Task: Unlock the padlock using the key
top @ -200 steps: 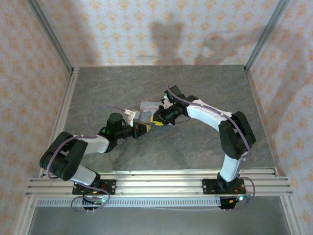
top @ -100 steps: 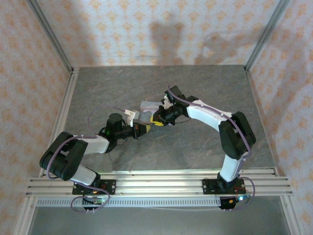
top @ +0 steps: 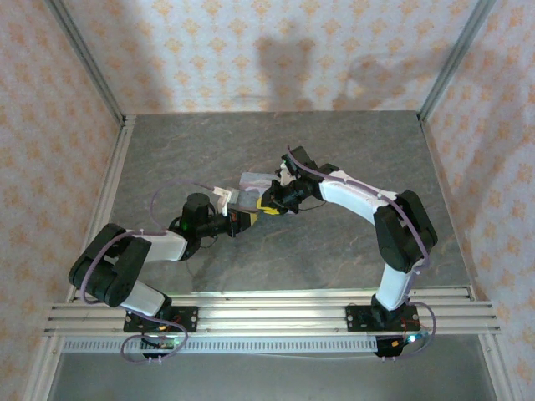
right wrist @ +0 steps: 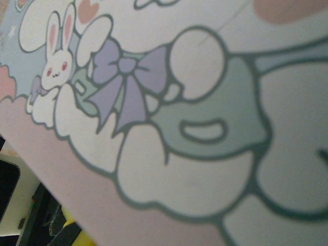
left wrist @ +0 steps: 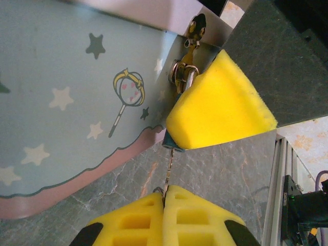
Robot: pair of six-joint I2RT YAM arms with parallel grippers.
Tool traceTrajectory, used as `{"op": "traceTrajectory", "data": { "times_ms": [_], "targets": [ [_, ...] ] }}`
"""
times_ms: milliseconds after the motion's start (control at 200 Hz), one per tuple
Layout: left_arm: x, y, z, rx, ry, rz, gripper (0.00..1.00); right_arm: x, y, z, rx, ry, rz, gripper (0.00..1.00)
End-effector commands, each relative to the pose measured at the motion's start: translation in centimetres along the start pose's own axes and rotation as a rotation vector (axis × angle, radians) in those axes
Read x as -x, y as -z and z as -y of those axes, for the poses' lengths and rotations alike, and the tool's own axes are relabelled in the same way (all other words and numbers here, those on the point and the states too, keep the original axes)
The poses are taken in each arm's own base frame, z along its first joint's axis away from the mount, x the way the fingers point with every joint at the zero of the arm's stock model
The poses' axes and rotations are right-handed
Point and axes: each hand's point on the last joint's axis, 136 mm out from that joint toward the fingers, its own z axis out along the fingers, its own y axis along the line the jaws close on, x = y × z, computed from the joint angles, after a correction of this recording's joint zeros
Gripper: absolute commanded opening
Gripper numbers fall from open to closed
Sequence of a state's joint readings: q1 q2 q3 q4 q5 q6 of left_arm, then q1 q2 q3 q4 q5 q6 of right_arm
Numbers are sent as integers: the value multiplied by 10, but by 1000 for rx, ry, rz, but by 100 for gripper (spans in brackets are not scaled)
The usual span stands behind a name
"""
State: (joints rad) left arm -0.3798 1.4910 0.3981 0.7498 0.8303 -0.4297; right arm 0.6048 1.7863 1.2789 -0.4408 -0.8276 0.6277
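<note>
Nothing has moved: the left hand (left wrist: 164, 193), closed tight on the key (left wrist: 168, 164), keeps it at the padlock (left wrist: 168, 139). I cannot tell the right hand's (top: 267, 205) grip.

The tin (top: 253, 181) sits mid-counter (top: 334, 242). At its 5 o'clock the right tool (top: 269, 205) lies over the padlock (left wrist: 187, 77), which hangs from the tin's latch (left wrist: 195, 26). The key (left wrist: 168, 166) stands at the padlock's 8 o'clock, in the left tool (left wrist: 164, 197).

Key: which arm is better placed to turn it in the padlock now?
Left. The left gripper is shut on the key, whose tip reaches the padlock; the right gripper seems to brace the padlock with its pad.
</note>
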Motion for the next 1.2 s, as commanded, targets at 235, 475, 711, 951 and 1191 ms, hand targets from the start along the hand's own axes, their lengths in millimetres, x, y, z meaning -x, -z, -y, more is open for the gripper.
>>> {"op": "traceTrajectory", "data": {
  "times_ms": [235, 475, 711, 951, 1191],
  "targets": [
    [10, -4, 2, 0, -21, 33, 0, 1, 11, -14, 50, 30, 21, 0],
    [17, -5, 3, 3, -29, 37, 0, -1, 11, -12, 49, 27, 15, 0],
    [24, -6, 4, 6, -32, 51, 0, -4, 11, -9, 48, 25, 7, 0],
    [33, -9, 10, -25, -25, 69, 0, -6, 9, -10, 62, 27, -6, 0],
    [31, -13, 8, -36, -10, 62, 0, -12, 8, -18, 114, 44, -36, 0]
  ]
}}
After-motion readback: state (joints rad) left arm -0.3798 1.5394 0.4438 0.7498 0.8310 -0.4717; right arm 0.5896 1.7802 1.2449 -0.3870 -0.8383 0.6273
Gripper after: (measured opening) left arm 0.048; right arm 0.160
